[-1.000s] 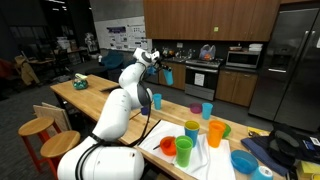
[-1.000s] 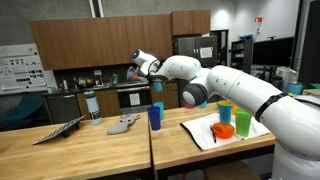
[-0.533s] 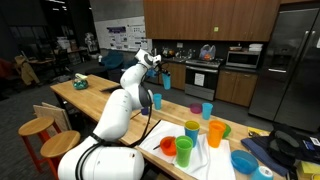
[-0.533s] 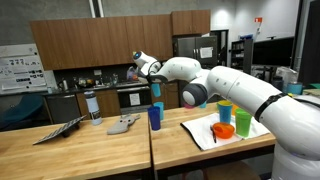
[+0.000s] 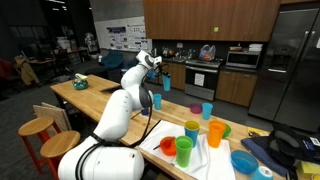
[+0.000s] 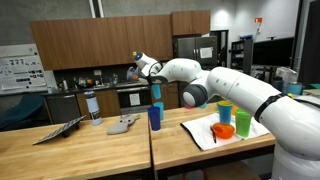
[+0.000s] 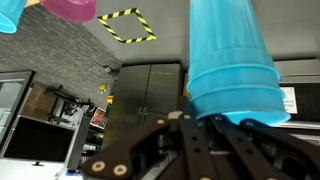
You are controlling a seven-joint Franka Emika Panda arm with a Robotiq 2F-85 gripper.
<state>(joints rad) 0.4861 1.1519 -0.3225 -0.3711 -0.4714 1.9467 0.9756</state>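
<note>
My gripper (image 5: pixel 160 68) is shut on a light blue plastic cup (image 5: pixel 167 77), which it holds in the air above the wooden table (image 5: pixel 110 98). In an exterior view the light blue cup (image 6: pixel 155 91) hangs below the gripper (image 6: pixel 150 74), just above another light blue cup (image 6: pixel 155 117) standing on the table. That other light blue cup (image 5: pixel 157 100) stands close under the held one. The wrist view is filled by the light blue cup (image 7: pixel 230 50), with the black fingers (image 7: pixel 195 130) clamped at its rim. A pink cup (image 7: pixel 70 8) shows at that view's top edge.
A white cloth (image 5: pixel 190 160) carries green, orange and yellow cups (image 5: pixel 192 130). Beside it lie a blue bowl (image 5: pixel 243 161) and two small cups (image 5: pixel 201 110). A bottle (image 6: pixel 95 106) and a grey object (image 6: pixel 124 124) stand on the table. Stools (image 5: pixel 35 128) line its edge.
The held light blue cup has dropped slightly toward the other light blue cup. The grip stays the same.
</note>
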